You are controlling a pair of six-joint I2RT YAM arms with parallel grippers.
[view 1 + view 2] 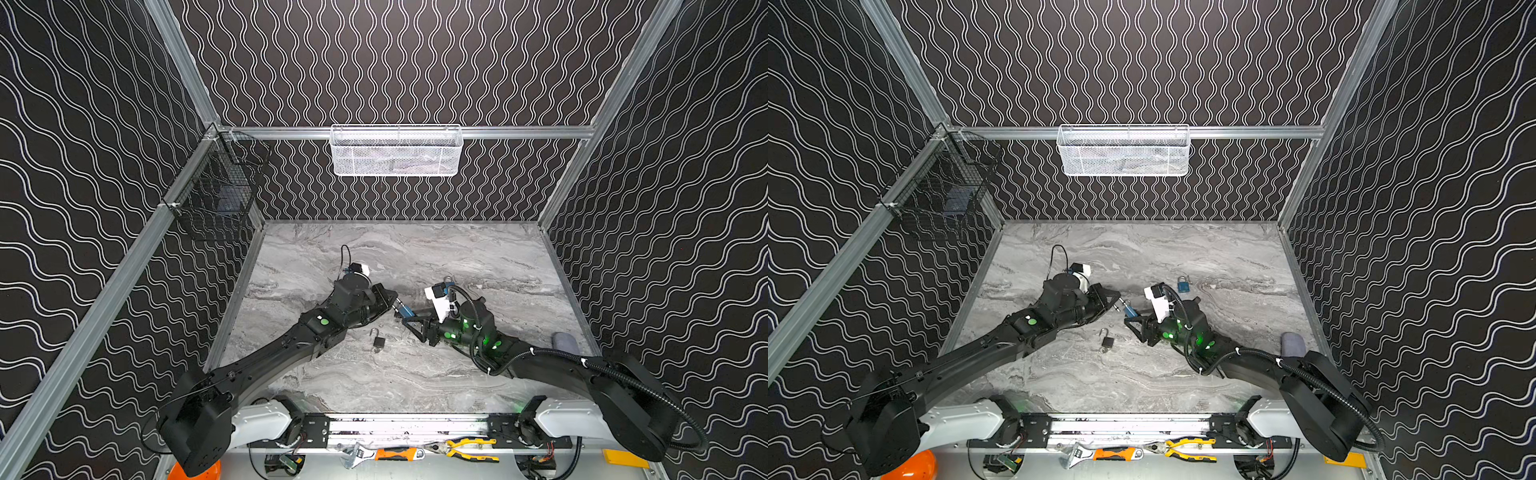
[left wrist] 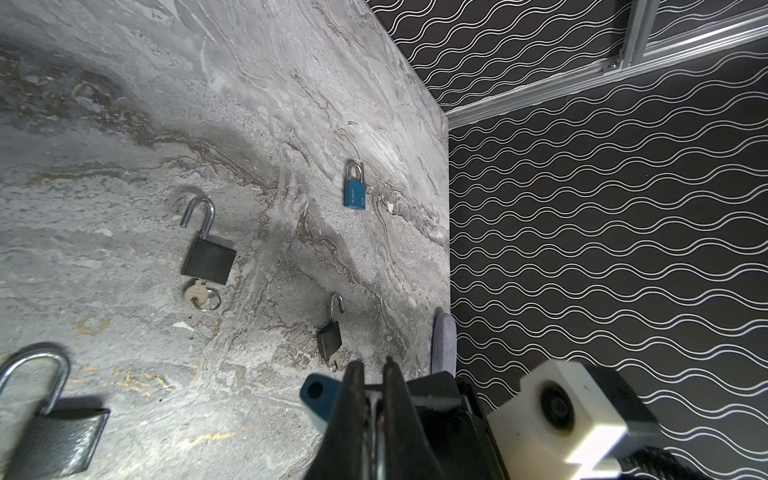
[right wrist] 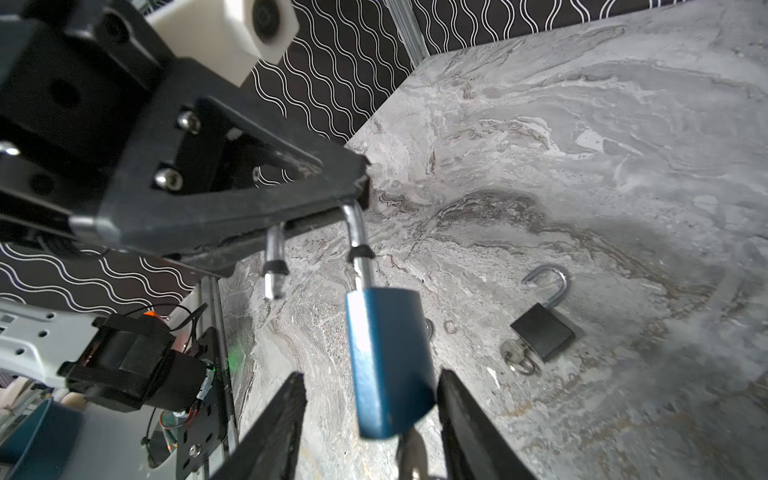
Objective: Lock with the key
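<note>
A blue padlock point(image 3: 384, 365) hangs in the air over the middle of the table, seen in both top views point(image 1: 405, 309) point(image 1: 1128, 309). Its silver shackle point(image 3: 353, 232) is open, one leg out of the body. My left gripper point(image 2: 372, 365) point(image 3: 360, 187) is shut on the shackle's bend. A silver key point(image 3: 411, 451) sticks out of the lock's underside. My right gripper point(image 3: 372, 374) point(image 1: 409, 322) stands open around the lock body. One of its fingers point(image 3: 451, 395) is at the body's edge, the other stands apart.
A black padlock point(image 1: 377, 340) point(image 3: 542, 328) with an open shackle and a key lies just in front of the grippers. Another blue padlock point(image 1: 1182, 284) point(image 2: 354, 191) lies behind the right arm. The left wrist view shows more dark padlocks point(image 2: 330, 336) point(image 2: 54, 432). A grey cylinder point(image 1: 563, 340) stands by the right wall.
</note>
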